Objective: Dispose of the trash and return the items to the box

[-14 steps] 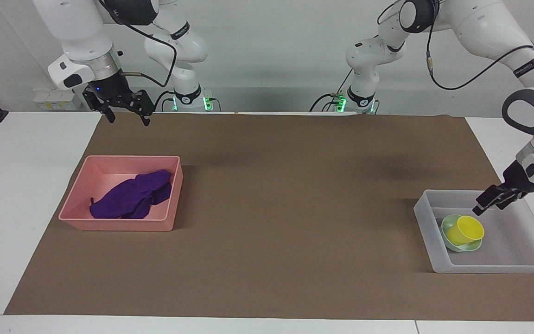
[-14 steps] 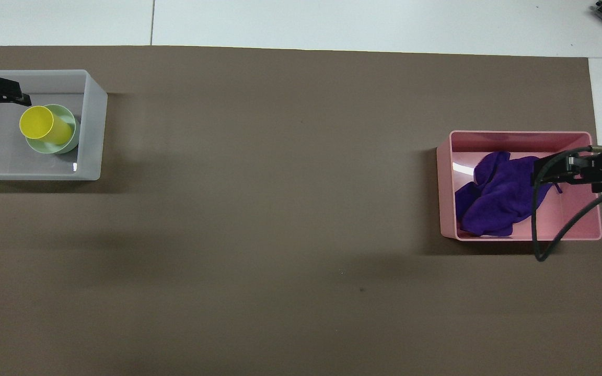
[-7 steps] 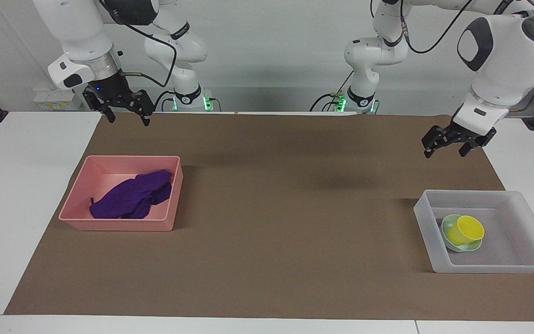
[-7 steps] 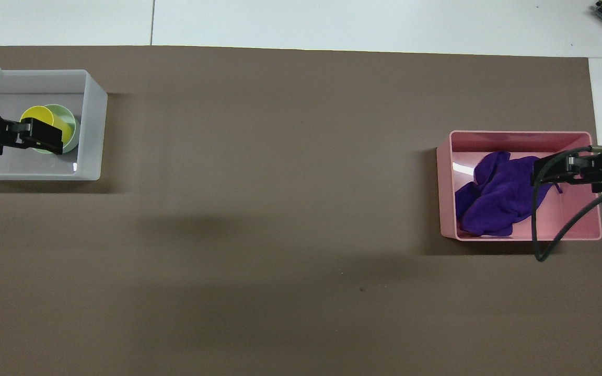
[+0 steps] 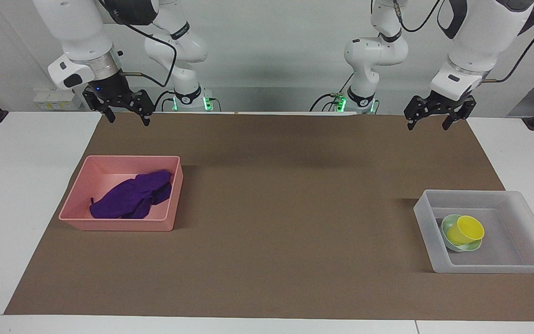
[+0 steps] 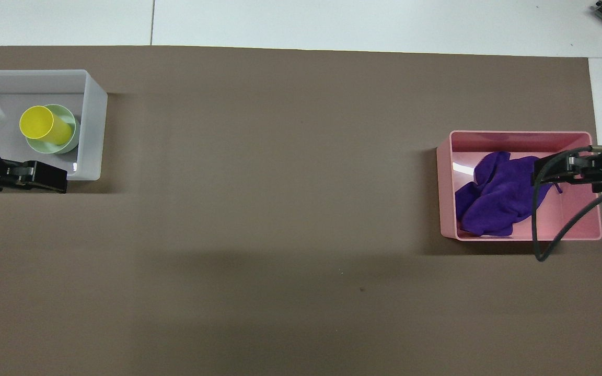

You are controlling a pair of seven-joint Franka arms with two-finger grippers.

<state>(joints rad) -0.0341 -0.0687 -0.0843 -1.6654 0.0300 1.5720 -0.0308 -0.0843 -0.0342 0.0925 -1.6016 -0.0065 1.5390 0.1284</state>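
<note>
Task apparently finished.
Rag [image 5: 132, 200] lies in pink tub [image 5: 84, 178]; cup [image 5: 467, 230] sits in bowl [image 5: 448, 223] inside box [image 5: 517, 232]. Left gripper [image 5: 433, 121] and right gripper [image 5: 128, 118] hang spread, empty.

One camera faces the robots; another looks steeply down; both share the brown mat [image 5: 267, 218].

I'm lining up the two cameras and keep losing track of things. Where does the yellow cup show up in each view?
Facing view: the yellow cup sits low at the picture's right edge, tilted in the mint-green bowl inside the translucent box.
Overhead view: the cup sits high at the picture's left edge, in the same bowl and box.
Shared landmark: the pink tub holding the purple cloth, at the right arm's end of the table.
</note>
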